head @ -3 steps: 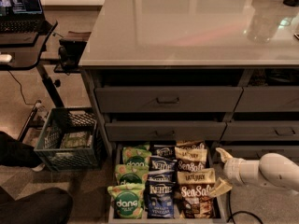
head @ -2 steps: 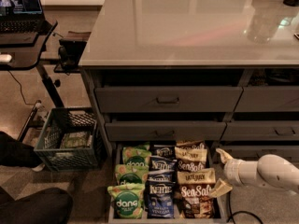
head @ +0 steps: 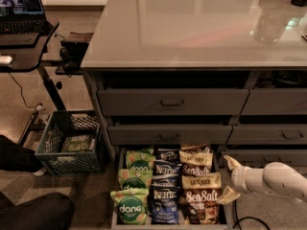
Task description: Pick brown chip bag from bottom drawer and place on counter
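Note:
The bottom drawer is pulled out and holds three rows of bags. Three brown "Late July Sea Salt" chip bags lie in its right row, one behind another. My gripper is at the drawer's right side, next to the front brown bag, on a white arm coming in from the right. It is open, with one fingertip up by the middle brown bag and the other at the front bag's right edge. It holds nothing. The glossy pale-grey counter spans the top of the cabinet above.
Blue Kettle bags fill the middle row and green dang bags the left row. Closed drawer fronts sit above. A green crate stands on the floor to the left. A black desk with a laptop is at far left. A cable lies on the floor.

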Controlling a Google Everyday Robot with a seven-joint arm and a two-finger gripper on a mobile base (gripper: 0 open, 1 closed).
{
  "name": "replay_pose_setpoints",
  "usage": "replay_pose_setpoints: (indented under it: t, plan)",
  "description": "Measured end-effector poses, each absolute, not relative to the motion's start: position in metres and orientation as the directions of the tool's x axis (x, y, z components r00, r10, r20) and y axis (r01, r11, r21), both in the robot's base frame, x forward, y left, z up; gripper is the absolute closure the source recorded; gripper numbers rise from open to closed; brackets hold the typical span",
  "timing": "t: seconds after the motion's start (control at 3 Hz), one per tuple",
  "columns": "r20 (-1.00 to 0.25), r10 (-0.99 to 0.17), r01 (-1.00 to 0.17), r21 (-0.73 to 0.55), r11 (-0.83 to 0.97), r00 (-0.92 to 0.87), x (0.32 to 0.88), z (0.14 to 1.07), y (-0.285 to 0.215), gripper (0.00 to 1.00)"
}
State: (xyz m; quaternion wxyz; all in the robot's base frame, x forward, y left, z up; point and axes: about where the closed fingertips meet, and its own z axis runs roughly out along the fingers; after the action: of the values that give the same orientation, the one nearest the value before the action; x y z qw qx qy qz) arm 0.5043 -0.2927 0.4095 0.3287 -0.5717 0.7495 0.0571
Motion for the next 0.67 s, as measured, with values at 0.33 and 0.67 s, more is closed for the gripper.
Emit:
replay_pose_setpoints:
  t: [0.33,0.67]
  plan:
    - [-0.533,-0.839,-0.900,-0.303,0.314,-0.113,0.507,0.396,-0.295,0.00]
    - [-0.515,-0.852,-0.907,-0.309,0.286,-0.093,0.509,0.383,-0.294,0.00]
